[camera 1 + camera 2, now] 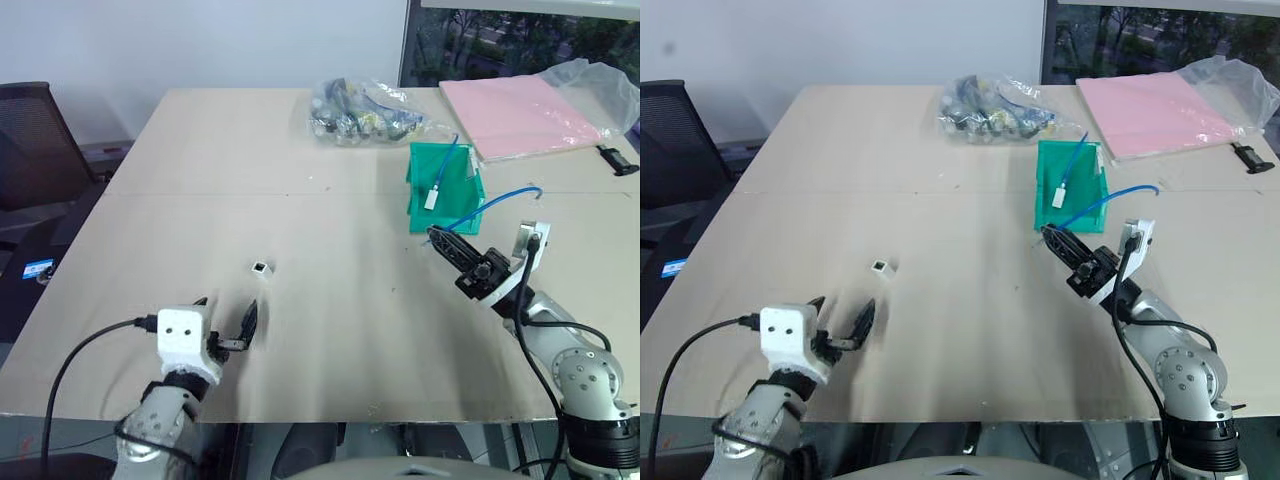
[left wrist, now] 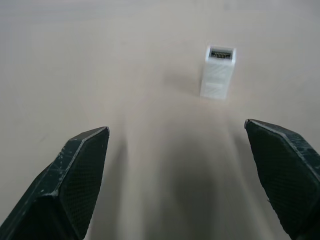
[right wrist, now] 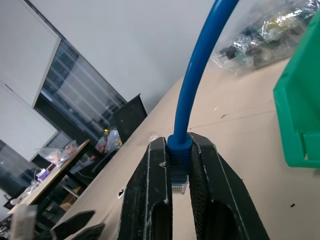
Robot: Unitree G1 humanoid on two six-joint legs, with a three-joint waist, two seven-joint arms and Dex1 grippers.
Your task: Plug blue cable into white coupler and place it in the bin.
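While the left gripper (image 1: 228,322) hovers low over the bench (image 1: 330,300) with jaws spread wide, the white coupler (image 1: 261,268) stands just beyond them. Further right, the right gripper (image 1: 437,237) clamps one plug end of the blue cable (image 1: 500,196), which arcs up and out past the right side of the green bin (image 1: 420,190).

No text, label, brand, number or sign can be read on anything here; the white coupler (image 2: 218,73) shows a plain face, with only its dark socket opening.
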